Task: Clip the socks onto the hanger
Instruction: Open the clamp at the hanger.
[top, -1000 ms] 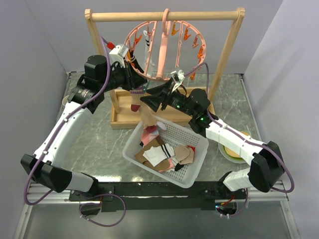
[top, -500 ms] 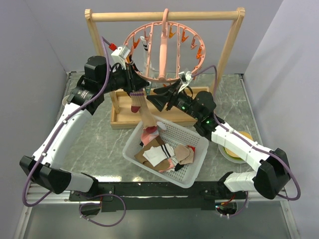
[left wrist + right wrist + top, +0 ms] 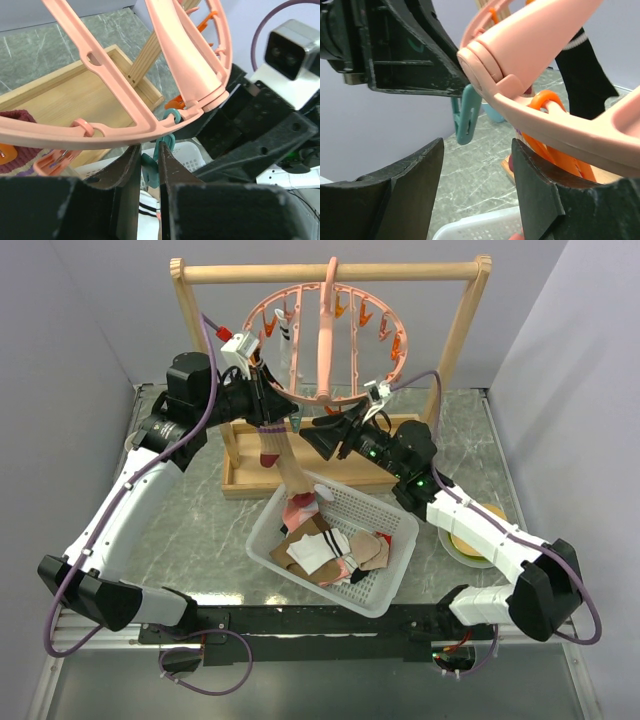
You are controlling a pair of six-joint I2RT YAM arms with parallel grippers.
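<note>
At hanger (image 3: 115, 100) near rim, your left gripper (image 3: 150, 156) clamps teal clip (image 3: 168, 142); your right gripper (image 3: 477, 167) sits just right of it, jaws spread, holding nothing.

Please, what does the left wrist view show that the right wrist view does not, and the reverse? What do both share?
Only the left wrist view shows the boxy white-and-grey camera on the right arm's wrist. Only the right wrist view shows the hanging black sock with a white band. Both show the round salmon-pink plastic hanger, its orange plastic clips, and the small teal plastic clip held in the shut left gripper.
</note>
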